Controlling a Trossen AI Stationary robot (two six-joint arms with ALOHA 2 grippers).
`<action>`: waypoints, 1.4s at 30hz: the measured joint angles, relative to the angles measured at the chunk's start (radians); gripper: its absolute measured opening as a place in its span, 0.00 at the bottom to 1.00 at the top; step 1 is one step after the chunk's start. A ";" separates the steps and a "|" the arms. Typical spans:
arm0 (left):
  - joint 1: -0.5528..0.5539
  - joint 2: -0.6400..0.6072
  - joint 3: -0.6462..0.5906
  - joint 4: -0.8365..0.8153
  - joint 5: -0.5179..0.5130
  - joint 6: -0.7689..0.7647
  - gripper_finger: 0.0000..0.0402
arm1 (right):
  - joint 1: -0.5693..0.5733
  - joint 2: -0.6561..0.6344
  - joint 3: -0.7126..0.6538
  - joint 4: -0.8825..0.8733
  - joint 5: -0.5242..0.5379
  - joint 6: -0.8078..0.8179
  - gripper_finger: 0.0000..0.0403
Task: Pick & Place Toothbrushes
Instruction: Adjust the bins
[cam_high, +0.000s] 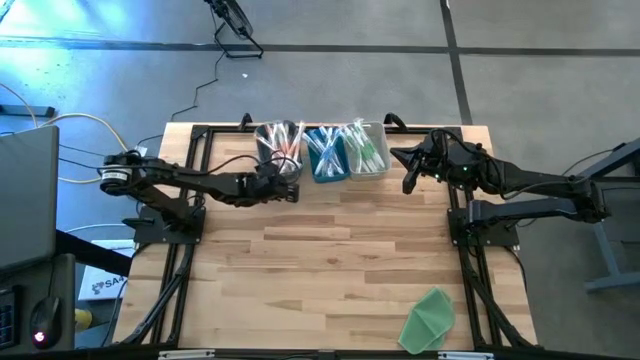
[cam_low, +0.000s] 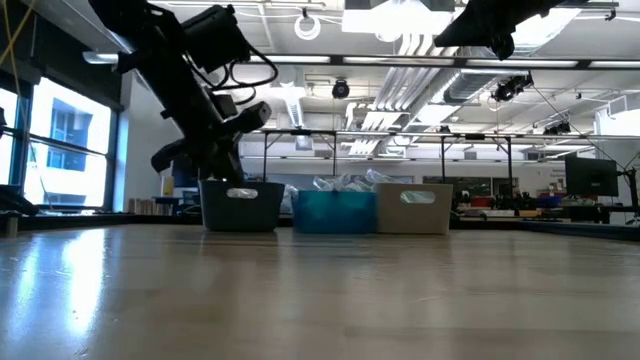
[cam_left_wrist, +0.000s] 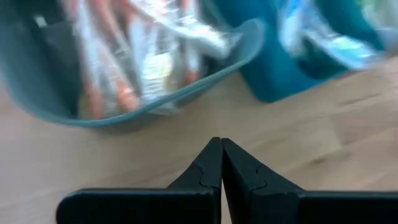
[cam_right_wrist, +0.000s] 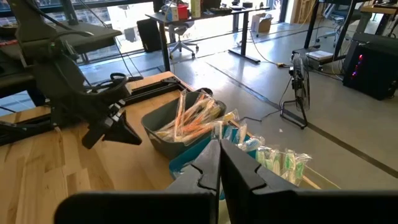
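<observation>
High view shows three bins in a row at the far edge of the worktop (cam_high: 330, 250). The toothbrushes (cam_high: 283, 138) lie inside them: orange ones in the grey bin (cam_high: 279, 150), blue ones in the blue bin (cam_high: 326, 155), green ones in the pale bin (cam_high: 366, 150). The left gripper (cam_high: 290, 188) sits just beside the grey bin, fingers pressed together, holding nothing. The right gripper (cam_high: 408, 184) is near the pale bin, fingers pressed together too.

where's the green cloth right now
In the high view, the green cloth lies alone near the table's front right corner, far from the three bins along the back edge.
</observation>
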 joint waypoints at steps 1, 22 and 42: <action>-0.001 0.000 0.000 0.018 -0.002 0.007 0.00 | 0.000 0.000 0.000 0.000 0.000 0.000 0.01; 0.003 0.001 -0.099 -0.059 -0.291 -0.100 0.00 | -0.011 0.000 0.000 0.002 0.000 -0.021 0.01; -0.077 0.044 0.090 0.175 -0.058 0.103 0.00 | -0.011 0.000 0.000 -0.085 -0.055 0.002 0.01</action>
